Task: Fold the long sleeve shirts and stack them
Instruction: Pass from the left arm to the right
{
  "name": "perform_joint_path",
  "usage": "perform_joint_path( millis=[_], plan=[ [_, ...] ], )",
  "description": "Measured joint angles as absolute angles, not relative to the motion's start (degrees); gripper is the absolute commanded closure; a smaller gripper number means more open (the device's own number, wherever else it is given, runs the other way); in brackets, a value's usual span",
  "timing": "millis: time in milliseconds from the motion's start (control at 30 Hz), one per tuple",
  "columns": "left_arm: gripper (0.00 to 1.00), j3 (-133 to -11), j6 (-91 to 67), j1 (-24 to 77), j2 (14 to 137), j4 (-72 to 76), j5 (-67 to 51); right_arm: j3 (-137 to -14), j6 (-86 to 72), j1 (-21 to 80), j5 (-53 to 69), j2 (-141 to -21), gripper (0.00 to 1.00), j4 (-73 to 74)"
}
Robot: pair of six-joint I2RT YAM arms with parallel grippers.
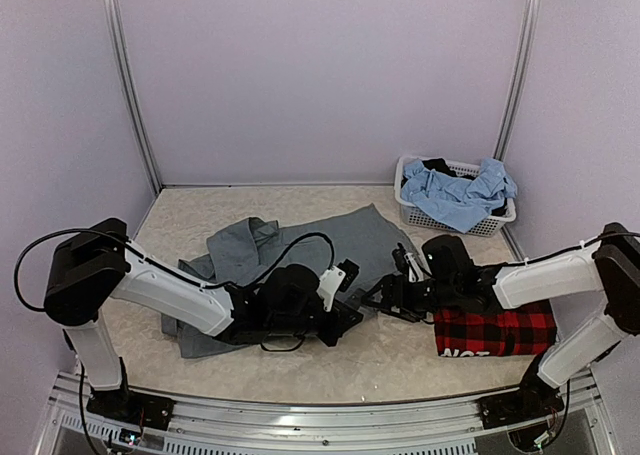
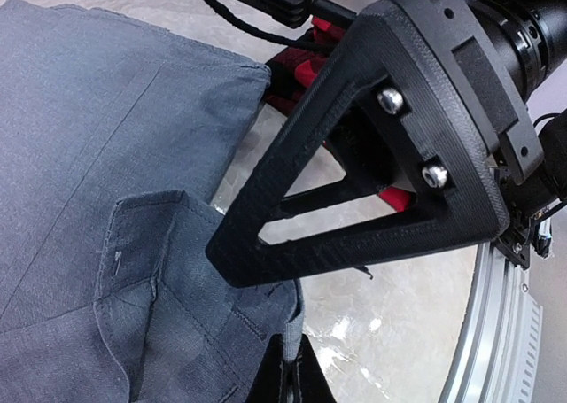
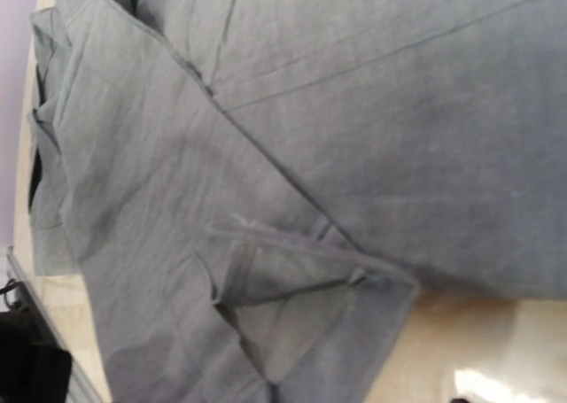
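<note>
1. Top external view has the grey shirt (image 1: 355,235) spread on the table (image 1: 400,360) in the middle. Its long axis runs on a slant from the near left to the far right. It is rumpled and not yet folded.
2. The plaid shirt (image 1: 495,330) lies as a folded block at the near right, under the right arm and only a little apart from the grey one.
3. The left gripper (image 2: 285,381) is closed tight. In the left wrist view a hem of grey cloth runs down into it, so it seems to be pinching the shirt's near right edge, though that corner of the picture is cramped.
4. The right gripper (image 1: 386,297) hovers just beside it, jaws wide and nothing between them.
5. The coming move turns on this: the cloth lies to the left of and beyond both jaws, and the two grippers meet at the same edge. I judge that the right gripper needs its own hold further along that edge. The pair can then carry the edge across the long axis toward the far left.
</note>
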State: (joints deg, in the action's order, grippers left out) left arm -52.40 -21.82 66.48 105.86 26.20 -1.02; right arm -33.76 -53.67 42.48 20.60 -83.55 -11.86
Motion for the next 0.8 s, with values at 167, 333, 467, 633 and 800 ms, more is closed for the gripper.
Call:
perform_joint_path(
  millis=[167, 333, 467, 633, 800],
  plan=[
    [0.97, -52.38, -21.58, 66.78, 105.93, 26.20, -0.78, -33.30, -55.20, 43.00, 22.94, -85.65, 0.24, -15.18],
    [0.90, -52.36, -20.99, 67.57, 106.26, 26.20, -0.71, -32.08, -56.77, 43.20, 25.26, -88.75, 0.28, -19.49],
    [0.79, -52.31, -20.23, 68.40, 106.67, 26.15, -0.99, -31.51, -57.78, 43.55, 26.17, -90.15, 0.39, -21.21],
    [0.69, -51.88, -19.53, 69.17, 106.67, 26.13, -1.19, -30.50, -58.17, 43.72, 26.48, -90.24, 0.65, -22.90],
    [0.68, -51.09, -19.16, 69.21, 106.65, 26.09, -1.17, -29.69, -58.26, 43.72, 26.39, -90.26, 0.89, -23.92]
  ],
)
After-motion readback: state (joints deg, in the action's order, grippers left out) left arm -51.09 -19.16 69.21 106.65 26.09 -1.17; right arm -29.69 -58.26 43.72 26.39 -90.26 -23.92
